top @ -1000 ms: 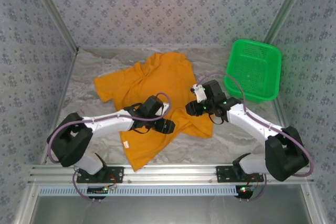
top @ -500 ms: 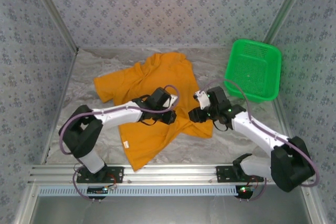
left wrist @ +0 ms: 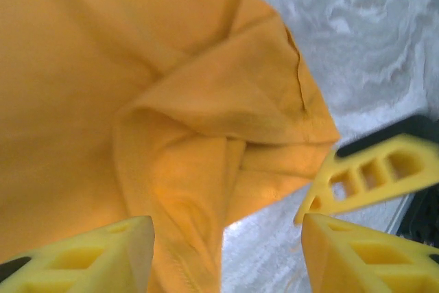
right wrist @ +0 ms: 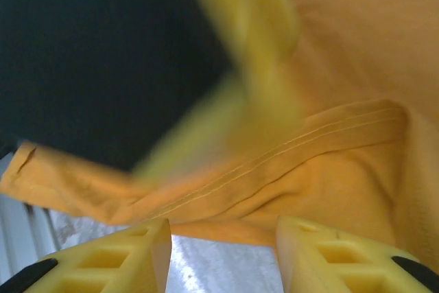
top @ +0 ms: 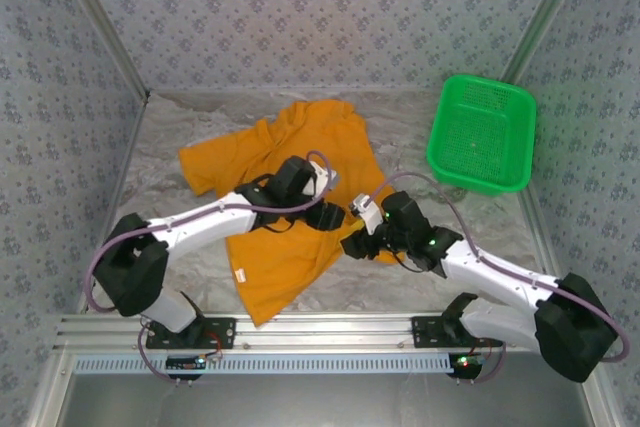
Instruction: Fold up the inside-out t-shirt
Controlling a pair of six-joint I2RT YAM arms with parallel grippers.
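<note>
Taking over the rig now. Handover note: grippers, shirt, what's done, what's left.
Left gripper: open, fingers poised over the bunched hem corner, nothing gripped.
Right gripper: open, fingers just short of the same hem, nothing gripped.
T-shirt: spread out mid-table, wrinkled, with its near-right corner bunched where the two grippers meet. The green basket sits far right, apart from it.
Done: no fold shows yet.
Left: take hold of the hem corner, flatten it, then make every fold.

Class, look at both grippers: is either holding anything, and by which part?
Nothing is held: left gripper and right gripper both stand open at the t-shirt hem.
</note>
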